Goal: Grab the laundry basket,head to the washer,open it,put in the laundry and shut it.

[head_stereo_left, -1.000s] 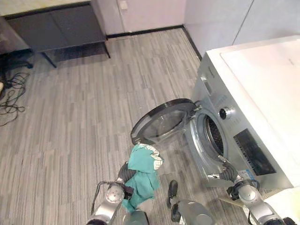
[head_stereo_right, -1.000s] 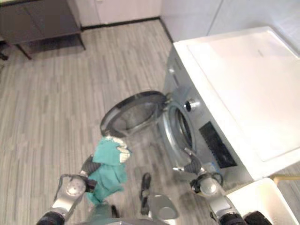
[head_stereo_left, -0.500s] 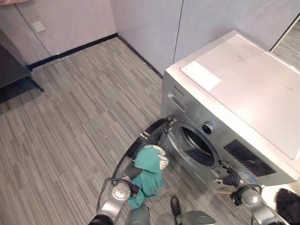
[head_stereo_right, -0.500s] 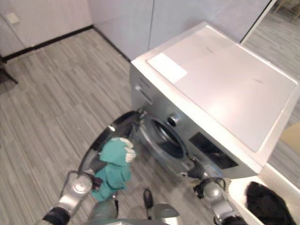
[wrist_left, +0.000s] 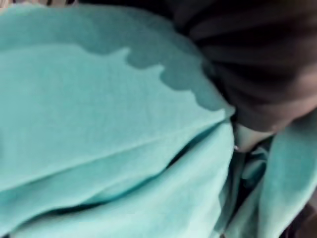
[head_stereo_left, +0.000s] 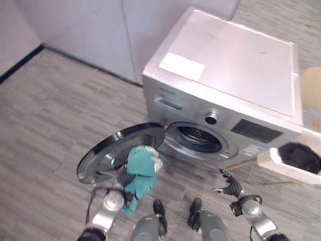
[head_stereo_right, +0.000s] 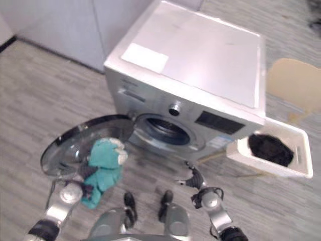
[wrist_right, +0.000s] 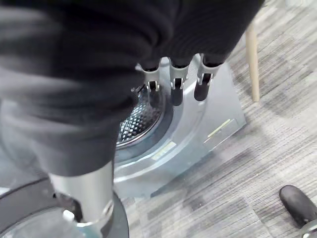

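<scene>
Loading step: left hand [head_stereo_left: 122, 179] clutching teal garment [head_stereo_left: 140, 168] beside washer door [head_stereo_left: 108, 150], swung wide. Right hand [head_stereo_left: 227, 187] idling, fingers relaxed. Next: carrying garment into drum [head_stereo_left: 195, 136].

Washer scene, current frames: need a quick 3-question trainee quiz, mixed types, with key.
1. True or false: the washer door is shut.
2. Multiple choice: what does the left hand hold? A) a teal garment B) a white basket C) nothing
3. Fill in: the dark laundry lies in the white ____ beside the washer.

Key
1. False. The door is swung open to the robot's left, and the drum opening is exposed.
2. A. The teal garment is bunched in that hand, in front of the open door. The right hand is open and holds nothing, in front of the washer.
3. basket. The laundry basket stands to the washer's right.
</scene>
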Available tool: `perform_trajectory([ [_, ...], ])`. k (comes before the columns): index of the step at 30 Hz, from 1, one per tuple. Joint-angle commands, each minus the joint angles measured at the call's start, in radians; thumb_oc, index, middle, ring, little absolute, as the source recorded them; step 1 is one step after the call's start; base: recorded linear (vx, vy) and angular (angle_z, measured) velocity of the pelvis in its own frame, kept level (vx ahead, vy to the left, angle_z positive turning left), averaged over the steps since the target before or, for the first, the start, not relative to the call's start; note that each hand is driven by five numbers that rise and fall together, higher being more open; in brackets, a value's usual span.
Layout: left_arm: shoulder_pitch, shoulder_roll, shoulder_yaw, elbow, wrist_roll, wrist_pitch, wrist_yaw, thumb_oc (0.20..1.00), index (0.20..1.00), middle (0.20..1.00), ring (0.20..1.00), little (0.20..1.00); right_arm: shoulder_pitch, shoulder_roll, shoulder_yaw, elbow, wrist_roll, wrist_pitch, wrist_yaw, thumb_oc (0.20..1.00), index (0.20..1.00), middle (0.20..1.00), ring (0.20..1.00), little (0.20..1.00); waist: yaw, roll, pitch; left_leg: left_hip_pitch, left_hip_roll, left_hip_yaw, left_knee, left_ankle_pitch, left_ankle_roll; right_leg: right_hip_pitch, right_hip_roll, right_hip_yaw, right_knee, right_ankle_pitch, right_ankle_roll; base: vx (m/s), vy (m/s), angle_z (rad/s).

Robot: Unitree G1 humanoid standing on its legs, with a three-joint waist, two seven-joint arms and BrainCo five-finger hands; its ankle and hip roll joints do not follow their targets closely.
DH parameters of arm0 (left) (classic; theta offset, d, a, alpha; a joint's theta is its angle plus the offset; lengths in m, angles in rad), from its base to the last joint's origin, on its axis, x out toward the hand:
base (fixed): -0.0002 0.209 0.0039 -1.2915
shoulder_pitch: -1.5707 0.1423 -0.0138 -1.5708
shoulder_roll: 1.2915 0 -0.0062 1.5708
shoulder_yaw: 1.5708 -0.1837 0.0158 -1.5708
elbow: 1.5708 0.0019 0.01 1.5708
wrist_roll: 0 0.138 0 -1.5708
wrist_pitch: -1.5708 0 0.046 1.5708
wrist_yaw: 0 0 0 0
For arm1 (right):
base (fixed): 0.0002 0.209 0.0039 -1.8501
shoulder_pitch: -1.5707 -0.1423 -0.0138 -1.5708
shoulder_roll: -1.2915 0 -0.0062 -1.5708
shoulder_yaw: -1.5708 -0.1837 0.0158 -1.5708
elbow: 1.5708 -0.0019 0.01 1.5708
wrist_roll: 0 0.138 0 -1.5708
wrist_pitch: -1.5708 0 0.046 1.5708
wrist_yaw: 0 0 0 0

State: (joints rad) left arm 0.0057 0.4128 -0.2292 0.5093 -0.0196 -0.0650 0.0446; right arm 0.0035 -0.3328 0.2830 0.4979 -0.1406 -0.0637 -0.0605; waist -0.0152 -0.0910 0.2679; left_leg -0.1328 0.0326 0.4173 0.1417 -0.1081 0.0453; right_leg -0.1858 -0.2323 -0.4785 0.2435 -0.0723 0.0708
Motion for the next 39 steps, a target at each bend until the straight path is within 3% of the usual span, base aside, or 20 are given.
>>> perform_trajectory([
  [1, -0.031, -0.012, 0.004, -0.066, 0.002, -0.052, 0.005, 0.200, 0.200, 0.200, 0.200, 0.200, 0.026, -0.043, -0.019, -0.013, 0.001, -0.021, -0.021, 1.000, 1.000, 1.000, 1.000, 1.000, -0.019, -0.004, -0.030, 0.072, 0.055, -0.027, -0.013, 0.001, -0.075, 0.066, 0.105, 0.111, -0.098, -0.024, 0.032, 0.07, -0.109, -0.15],
  [2, -0.018, -0.012, 0.011, -0.078, 0.003, -0.053, -0.001, 0.200, 0.200, 0.200, 0.200, 0.200, 0.031, -0.047, -0.027, -0.008, 0.003, -0.018, -0.021, 1.000, 1.000, 1.000, 1.000, 1.000, -0.022, 0.000, -0.029, 0.063, 0.067, -0.014, 0.024, -0.007, -0.081, 0.080, 0.110, 0.107, -0.126, -0.025, 0.025, 0.09, -0.195, -0.02],
  [3, -0.004, -0.010, 0.026, -0.088, -0.011, -0.047, -0.003, 0.200, 0.200, 0.200, 0.200, 0.200, 0.043, -0.057, -0.042, -0.013, 0.014, -0.018, -0.030, 1.000, 1.000, 1.000, 1.000, 1.000, -0.028, 0.002, -0.014, 0.028, 0.114, -0.004, 0.147, -0.022, -0.097, 0.097, 0.129, 0.138, -0.156, -0.025, 0.003, 0.07, -0.211, -0.09],
  [5, 0.002, -0.016, 0.041, -0.085, -0.027, -0.051, 0.014, 0.200, 0.200, 0.200, 0.200, 0.200, 0.028, -0.075, -0.042, -0.006, 0.021, -0.016, -0.037, 1.000, 1.000, 1.000, 1.000, 1.000, -0.007, 0.010, 0.015, -0.037, 0.145, -0.086, 0.263, 0.027, -0.122, 0.105, 0.158, 0.170, -0.174, -0.027, -0.016, 0.01, -0.144, -0.28],
  [7, 0.001, -0.031, 0.049, -0.067, -0.048, -0.052, 0.029, 0.200, 0.200, 0.200, 0.200, 0.200, 0.015, -0.084, -0.041, 0.005, 0.028, -0.017, -0.042, 1.000, 1.000, 1.000, 1.000, 1.000, 0.004, 0.015, 0.019, -0.074, 0.114, -0.185, 0.246, 0.006, -0.115, 0.107, 0.170, 0.199, -0.183, -0.032, -0.014, -0.01, 0.016, -0.80],
  [8, -0.001, -0.042, 0.055, -0.054, -0.068, -0.056, 0.043, 0.200, 0.200, 0.200, 0.200, 0.200, 0.005, -0.084, -0.043, 0.021, 0.045, -0.019, -0.050, 1.000, 1.000, 1.000, 1.000, 1.000, 0.008, 0.010, 0.030, -0.096, 0.089, -0.246, 0.177, 0.015, -0.103, 0.091, 0.168, 0.239, -0.182, -0.014, -0.011, -0.03, 0.102, -1.04],
  [10, -0.014, -0.049, 0.050, -0.036, -0.081, -0.059, 0.053, 0.200, 0.200, 0.200, 0.200, 0.200, -0.008, -0.083, -0.048, 0.055, 0.062, -0.021, -0.061, 1.000, 1.000, 1.000, 1.000, 1.000, 0.012, 0.016, 0.041, -0.109, 0.083, -0.300, 0.101, 0.049, -0.114, 0.084, 0.177, 0.277, -0.178, -0.014, -0.005, -0.01, 0.114, -0.68],
  [12, -0.034, -0.052, 0.043, -0.033, -0.092, -0.060, 0.059, 0.200, 0.200, 0.200, 0.200, 0.200, -0.017, -0.083, -0.055, 0.073, 0.075, -0.024, -0.072, 1.000, 1.000, 1.000, 1.000, 1.000, 0.014, 0.025, 0.056, -0.129, 0.072, -0.333, 0.039, 0.100, -0.125, 0.076, 0.186, 0.302, -0.166, -0.019, -0.005, 0.04, 0.109, -0.70],
  [16, -0.065, -0.050, 0.026, -0.043, -0.095, -0.064, 0.071, 0.200, 0.200, 0.200, 0.200, 0.200, -0.041, -0.079, -0.048, 0.093, 0.084, -0.022, -0.077, 1.000, 1.000, 1.000, 1.000, 1.000, -0.003, 0.042, 0.078, -0.128, 0.075, -0.316, 0.021, 0.101, -0.116, 0.006, 0.187, 0.368, -0.072, -0.041, -0.006, -0.02, 0.221, -0.69],
  [22, -0.148, -0.027, 0.017, -0.065, -0.115, -0.078, 0.126, 0.200, 0.200, 0.200, 0.200, 0.200, -0.096, -0.058, -0.024, 0.082, 0.111, -0.019, -0.088, 1.000, 1.000, 1.000, 1.000, 1.000, -0.015, 0.017, 0.130, -0.242, 0.073, -0.237, 0.200, 0.019, -0.060, -0.177, 0.160, 0.423, 0.117, -0.054, -0.007, -0.03, 0.101, -0.66],
  [23, -0.171, -0.032, 0.019, -0.067, -0.134, -0.080, 0.147, 0.200, 0.200, 0.200, 0.200, 0.200, -0.104, -0.054, -0.023, 0.072, 0.125, -0.019, -0.097, 1.000, 1.000, 1.000, 1.000, 1.000, -0.018, 0.016, 0.136, -0.269, 0.078, -0.236, 0.265, -0.032, -0.058, -0.205, 0.155, 0.426, 0.166, -0.091, -0.006, 0.04, 0.005, -0.25],
  [27, -0.247, -0.036, 0.010, -0.079, -0.156, -0.088, 0.191, 0.200, 0.200, 0.200, 0.200, 0.200, -0.130, -0.049, -0.023, 0.034, 0.154, -0.028, -0.122, 1.000, 1.000, 1.000, 1.000, 1.000, -0.032, 0.017, 0.153, -0.367, 0.101, -0.232, 0.388, -0.079, -0.048, -0.303, 0.147, 0.419, 0.274, -0.133, -0.017, -0.02, -0.022, 0.03],
  [31, -0.387, -0.013, 0.015, -0.096, -0.146, -0.100, 0.270, 0.200, 0.200, 0.200, 0.200, 0.200, -0.158, -0.057, -0.026, -0.048, 0.174, -0.049, -0.148, 1.000, 1.000, 1.000, 1.000, 1.000, -0.058, 0.026, 0.167, -0.540, 0.135, -0.232, 0.596, -0.150, -0.031, -0.486, 0.149, 0.428, 0.463, -0.194, -0.036, -0.06, -0.041, -0.08],
  [33, -0.520, 0.034, 0.022, -0.079, -0.111, -0.099, 0.343, 0.200, 0.200, 0.200, 0.200, 0.200, -0.171, -0.071, -0.027, -0.109, 0.182, -0.077, -0.160, 1.000, 1.000, 1.000, 1.000, 1.000, -0.078, 0.032, 0.172, -0.661, 0.163, -0.242, 0.735, -0.202, -0.014, -0.617, 0.152, 0.438, 0.591, -0.241, -0.049, -0.04, -0.038, -0.01],
  [36, -0.579, 0.065, 0.023, -0.055, -0.091, -0.099, 0.375, 0.200, 0.200, 0.200, 0.200, 0.200, -0.176, -0.076, -0.029, -0.127, 0.184, -0.092, -0.163, 1.000, 1.000, 1.000, 1.000, 1.000, -0.087, 0.035, 0.172, -0.716, 0.175, -0.252, 0.799, -0.231, -0.005, -0.677, 0.158, 0.440, 0.647, -0.265, -0.054, -0.01, -0.018, -0.24],
  [39, -0.765, 0.173, 0.000, 0.025, -0.048, -0.092, 0.459, 0.200, 0.200, 0.200, 0.200, 0.200, -0.160, -0.088, -0.027, -0.186, 0.206, -0.142, -0.160, 1.000, 1.000, 1.000, 1.000, 1.000, -0.115, 0.047, 0.176, -0.865, 0.201, -0.296, 0.954, -0.296, 0.022, -0.828, 0.162, 0.453, 0.789, -0.322, -0.067, 0.00, -0.037, -0.16],
])
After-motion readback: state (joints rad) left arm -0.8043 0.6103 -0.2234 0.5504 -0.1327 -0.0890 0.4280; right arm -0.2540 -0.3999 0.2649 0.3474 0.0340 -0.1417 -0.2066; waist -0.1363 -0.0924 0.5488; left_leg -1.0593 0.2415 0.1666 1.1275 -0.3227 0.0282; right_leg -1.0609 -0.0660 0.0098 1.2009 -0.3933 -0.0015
